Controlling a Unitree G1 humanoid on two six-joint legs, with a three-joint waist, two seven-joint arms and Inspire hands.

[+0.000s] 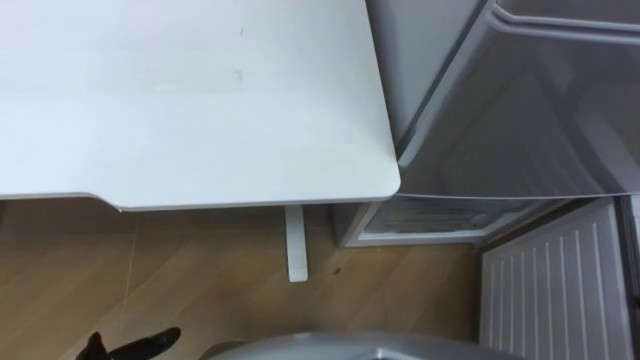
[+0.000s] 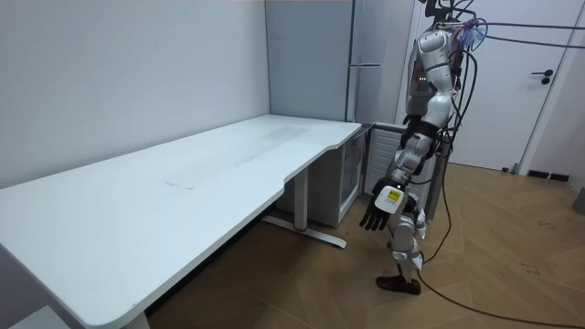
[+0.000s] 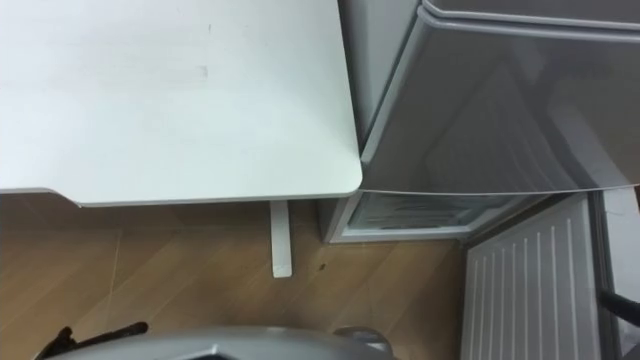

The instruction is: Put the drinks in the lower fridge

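Floorboards of pale brown wood [image 1: 200, 290] run beneath the robot. In the room view we see it standing upright at the far end of a long white desk [image 2: 164, 210] with a curved front edge. It faces the tall grey metal fridge [image 2: 366, 55], which stands against the wall just beside the desk's corner. Its left hand [image 2: 377, 217] hangs low at its side, dark fingers loose and slightly bent, grasping nothing.

From the head camera we look straight down. The desk's smooth white top takes up the left and middle, its rounded corner just beside the fridge. A white flat metal foot [image 1: 296, 250] of the desk rests on the floor below that edge. At the lower left the dark fingers [image 1: 140, 346] of the left hand reach into sight, stretched out above the floor and touching nothing.

To the right, the fridge's upper door is closed and shows as a grey slanting face. Below it the lower fridge compartment [image 1: 470, 232] stands open, with a clear plastic drawer front [image 1: 430, 212] showing inside. Its door [image 1: 555, 290] is swung wide toward the robot's right, with the white ribbed inner lining facing up to us. Where the drinks are, we cannot tell.
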